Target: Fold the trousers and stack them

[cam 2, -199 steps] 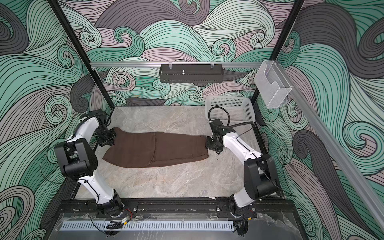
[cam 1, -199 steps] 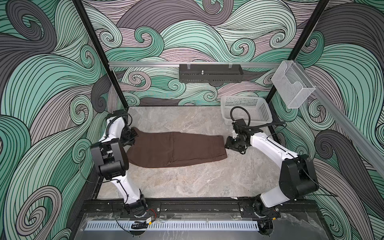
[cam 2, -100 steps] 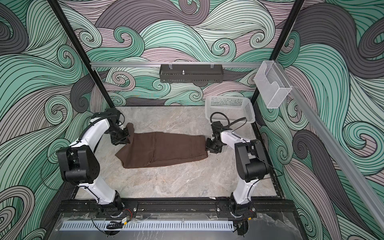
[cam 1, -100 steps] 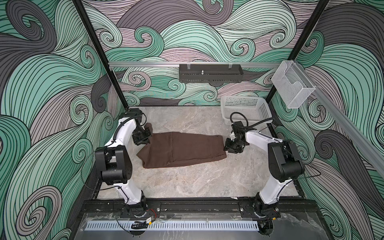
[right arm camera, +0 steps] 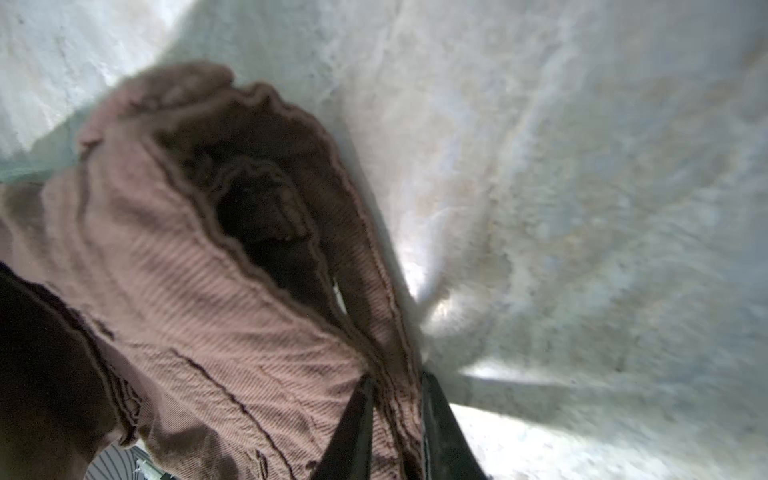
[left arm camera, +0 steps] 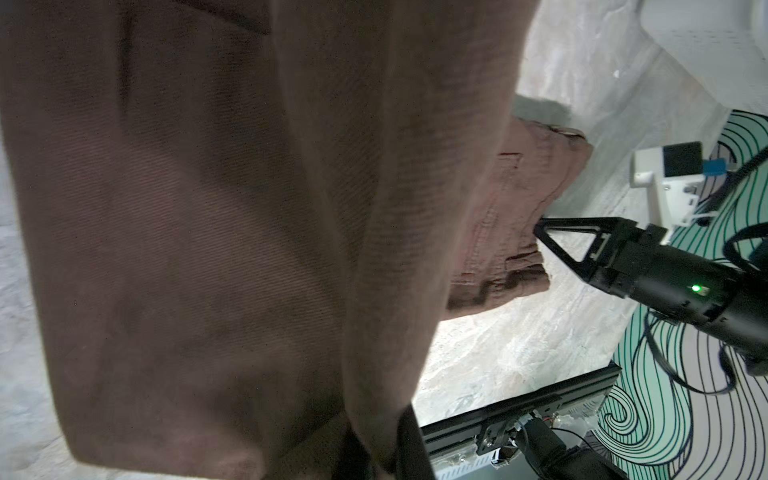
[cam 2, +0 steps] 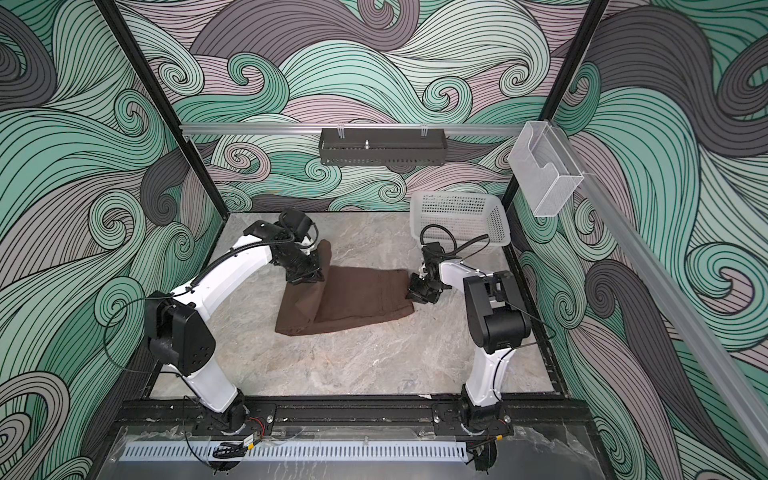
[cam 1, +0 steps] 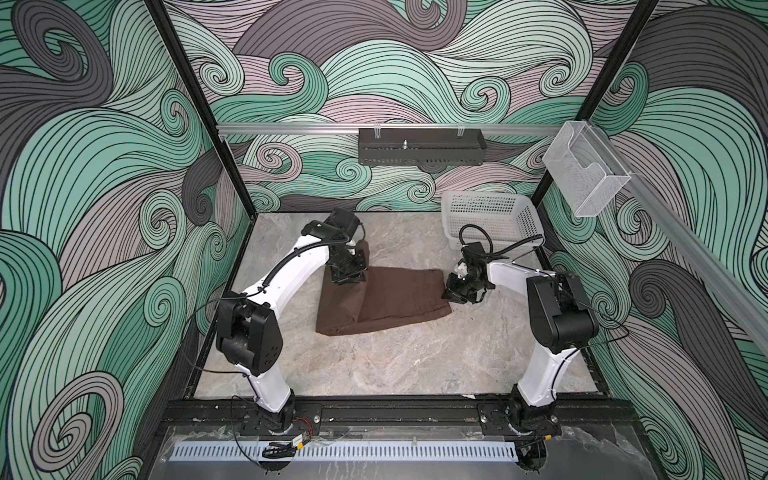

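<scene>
The dark brown trousers (cam 1: 399,299) lie in the middle of the marble table (cam 1: 395,365), with their leg end raised off the surface on the left side. The left gripper (cam 1: 348,277), pressed together, pinches this raised leg end, and the cloth hangs close before the left wrist camera. The right gripper (cam 1: 454,291) is at the waist end, near the white mesh basket (cam 1: 490,216), and in the right wrist view its two dark fingers (right arm camera: 353,428) pinch the waistband edge between them.

both top views high above, looking down on the whole table (cam 1: 395,365), wrist views close on the trousers (left arm camera: 208,208)
</scene>
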